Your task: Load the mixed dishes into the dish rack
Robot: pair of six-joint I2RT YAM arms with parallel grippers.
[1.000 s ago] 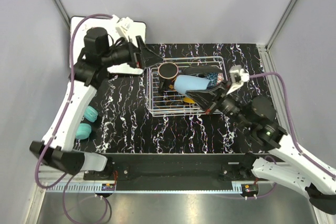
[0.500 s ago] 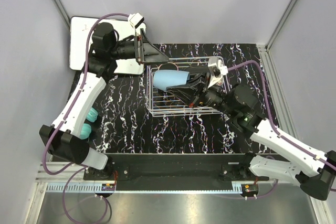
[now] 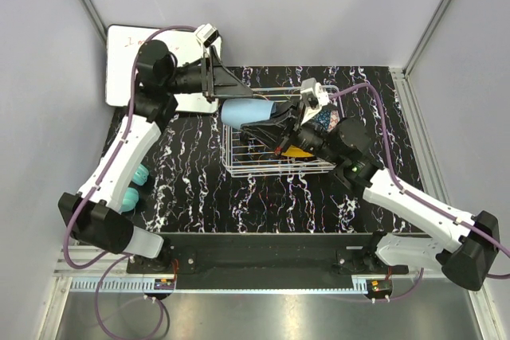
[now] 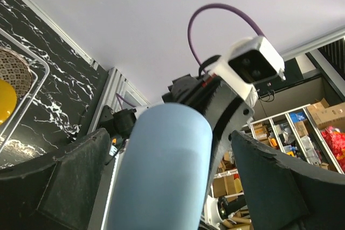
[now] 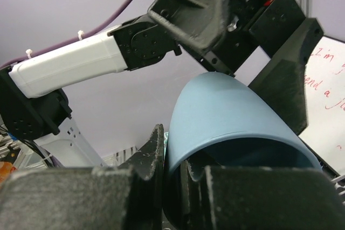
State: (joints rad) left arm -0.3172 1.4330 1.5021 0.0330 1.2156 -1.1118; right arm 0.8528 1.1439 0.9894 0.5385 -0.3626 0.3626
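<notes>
My right gripper (image 3: 267,125) is shut on the rim of the light-blue cup (image 3: 241,111), one finger inside and one outside (image 5: 175,171). It holds the cup on its side above the left end of the white wire dish rack (image 3: 239,166). My left gripper (image 3: 237,99) is open, and its fingers (image 4: 54,187) stand on either side of the cup's closed end (image 4: 161,171) without gripping it. In the rack lie the yellow plate (image 3: 299,151) and the blue patterned bowl (image 3: 325,119). The black mug is hidden.
The whiteboard (image 3: 123,69) lies at the back left behind the left arm. Two teal cups lie on the black marbled table left of the rack. Grey walls close in on both sides.
My right arm has carried the cup leftward and up over the rack's left end, to the left gripper. The left gripper now straddles the cup's closed end.
</notes>
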